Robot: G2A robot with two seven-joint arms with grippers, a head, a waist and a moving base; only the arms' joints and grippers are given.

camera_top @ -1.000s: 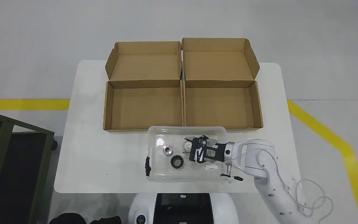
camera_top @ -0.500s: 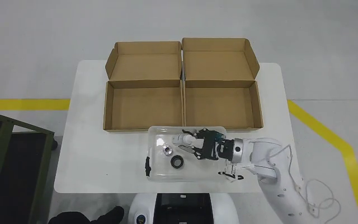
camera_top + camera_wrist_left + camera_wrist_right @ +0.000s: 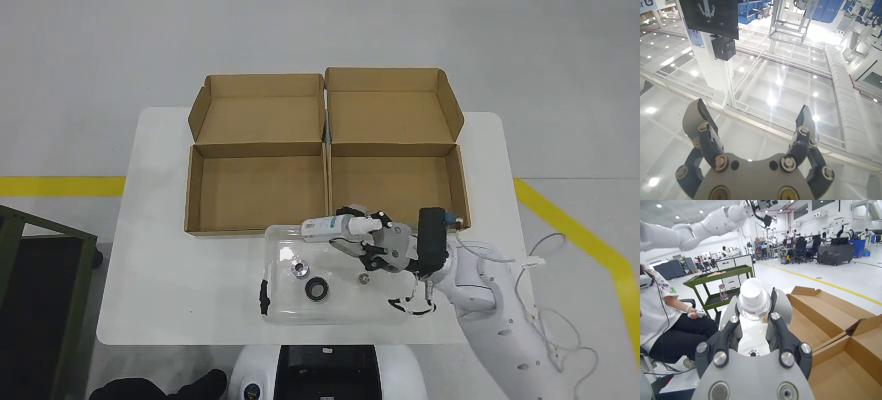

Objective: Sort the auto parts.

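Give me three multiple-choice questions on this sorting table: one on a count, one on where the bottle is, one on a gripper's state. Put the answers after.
1. How many cardboard boxes stand open on the table?
A. one
B. three
C. two

2. Where is the bottle?
A. lying in a box
B. held by the right gripper over the clear tray's far edge
C. standing on the bare table

3. How is the left gripper?
A. open, holding nothing
B. shut on a bottle
C. shut on a ring

Answers:
1 C: two sit side by side in the top view.
2 B: the fingers clamp it just below its cap.
3 A: its fingers stand wide apart with nothing between them.
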